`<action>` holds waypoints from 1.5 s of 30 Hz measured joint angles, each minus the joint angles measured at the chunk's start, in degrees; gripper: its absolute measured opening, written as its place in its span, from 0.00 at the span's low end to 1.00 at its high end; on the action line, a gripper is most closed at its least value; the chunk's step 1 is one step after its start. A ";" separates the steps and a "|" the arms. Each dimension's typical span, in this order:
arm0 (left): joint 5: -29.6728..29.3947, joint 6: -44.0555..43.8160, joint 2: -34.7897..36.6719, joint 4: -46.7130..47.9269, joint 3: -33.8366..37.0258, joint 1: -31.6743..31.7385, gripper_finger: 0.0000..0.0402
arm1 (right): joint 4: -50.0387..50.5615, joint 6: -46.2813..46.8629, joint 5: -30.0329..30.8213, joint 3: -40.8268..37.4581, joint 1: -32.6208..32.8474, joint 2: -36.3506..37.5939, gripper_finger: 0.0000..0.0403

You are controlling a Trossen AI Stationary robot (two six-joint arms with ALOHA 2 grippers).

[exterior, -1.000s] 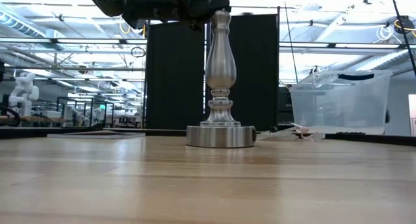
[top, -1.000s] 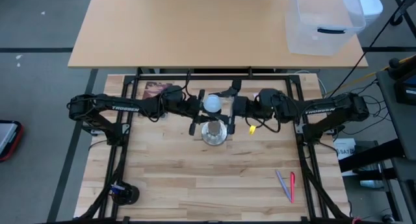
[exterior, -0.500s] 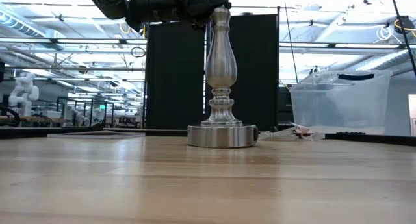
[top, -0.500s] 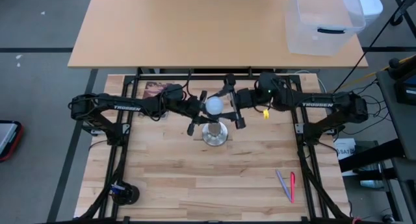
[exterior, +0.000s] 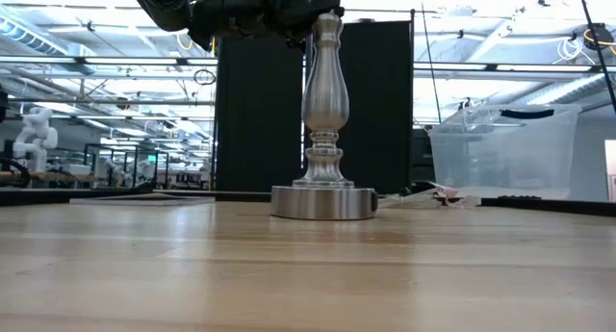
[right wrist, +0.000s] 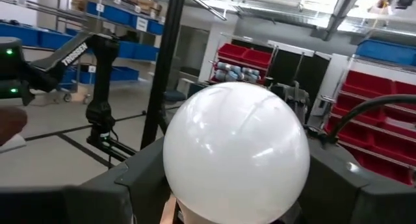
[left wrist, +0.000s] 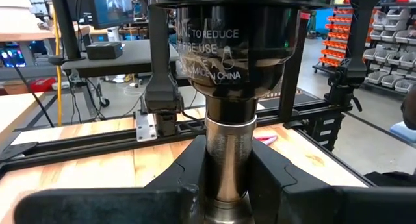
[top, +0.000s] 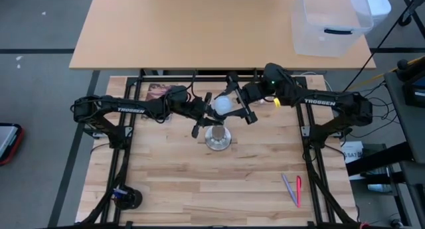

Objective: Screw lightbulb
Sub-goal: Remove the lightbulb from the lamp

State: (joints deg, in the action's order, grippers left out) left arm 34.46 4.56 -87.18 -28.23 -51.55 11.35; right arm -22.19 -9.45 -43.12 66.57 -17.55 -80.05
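Right gripper (top: 234,104) part open around bulb (top: 221,104), seated atop socket (left wrist: 231,42) of stand (top: 218,137); left gripper (top: 201,116) clamped on stand neck. Risk: cross-threading or stand tipping, caused by tilted bulb axis or slack left grip.

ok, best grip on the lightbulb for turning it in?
Take the lightbulb by the widest part of its frosted globe, side-on from the right, fingers level. It stands upright on the stand, held by the left gripper, and the right gripper already straddles it.
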 joint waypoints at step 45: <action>3.29 0.01 0.20 3.00 0.15 0.50 0.18 | -13.29 12.24 -14.51 8.34 -1.52 -10.38 0.69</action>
State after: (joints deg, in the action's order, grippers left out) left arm 37.74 4.57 -86.98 -25.23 -51.40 11.86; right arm -35.48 2.79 -57.63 74.91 -19.07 -90.43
